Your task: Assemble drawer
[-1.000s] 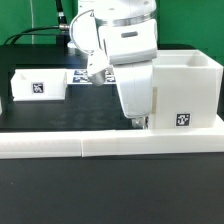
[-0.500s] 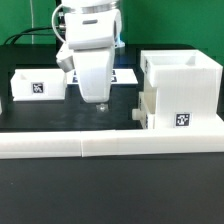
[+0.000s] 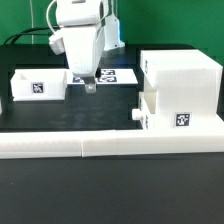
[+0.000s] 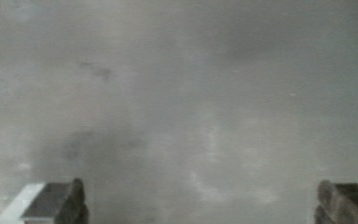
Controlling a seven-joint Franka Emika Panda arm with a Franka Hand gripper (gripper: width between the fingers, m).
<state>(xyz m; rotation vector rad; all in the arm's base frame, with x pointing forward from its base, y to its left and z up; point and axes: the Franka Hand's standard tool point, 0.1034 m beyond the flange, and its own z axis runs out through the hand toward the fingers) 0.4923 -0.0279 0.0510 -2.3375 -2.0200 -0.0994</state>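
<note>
The white drawer housing (image 3: pixel 183 90) stands at the exterior view's right with a small tray (image 3: pixel 146 113) slid into its front, knob (image 3: pixel 136 114) sticking out, and a square tag on its side. A second open-top white tray (image 3: pixel 38 84) with a tag stands at the exterior view's left. My gripper (image 3: pixel 89 85) hangs above the table between the two, near the left tray, apart from both. In the wrist view the fingertips (image 4: pixel 55 200) stand wide apart with only blurred grey surface between them, so the gripper (image 4: pixel 201 205) is open and empty.
The marker board (image 3: pixel 112 76) lies flat on the dark table behind my gripper. A long low white bar (image 3: pixel 110 146) runs across the table. Dark cables hang at the back.
My gripper has moved away from the housing toward the exterior view's left and risen. The small tray stays in the housing front.
</note>
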